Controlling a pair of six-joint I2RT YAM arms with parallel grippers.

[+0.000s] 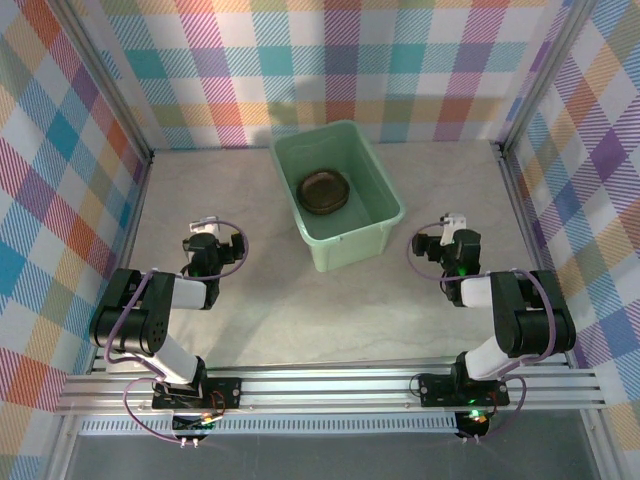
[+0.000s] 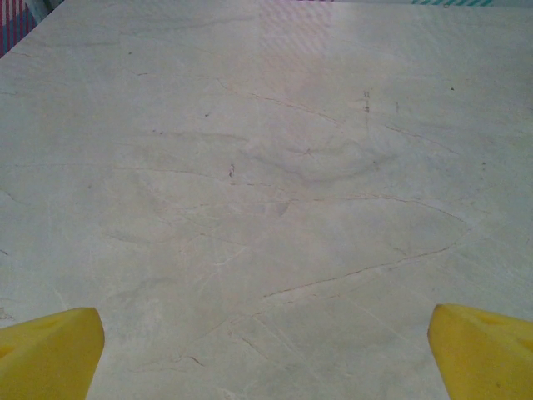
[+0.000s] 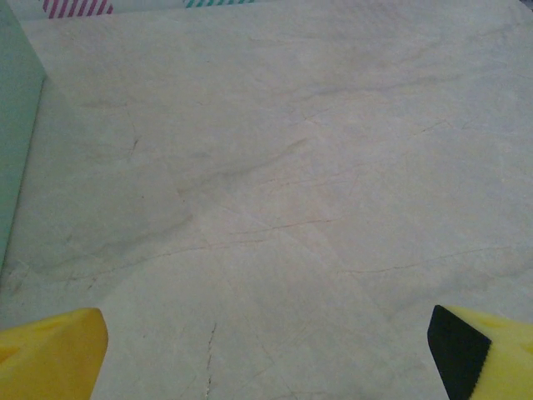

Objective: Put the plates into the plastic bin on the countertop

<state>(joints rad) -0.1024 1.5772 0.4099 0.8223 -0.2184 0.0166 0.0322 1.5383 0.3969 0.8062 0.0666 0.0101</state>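
Note:
The pale mint-green plastic bin stands on the cream marble countertop, at the back centre between the two arms. A stack of smoky brown plates lies on its floor. My left gripper rests low over the countertop to the left of the bin, and my right gripper to the bin's right. In the left wrist view the left gripper is open over bare marble, its yellow fingertips far apart. The right gripper is also open and empty, with the bin's wall at the left edge.
Colourful plaid walls enclose the countertop at the back and on both sides. An aluminium rail carrying both arm bases runs along the near edge.

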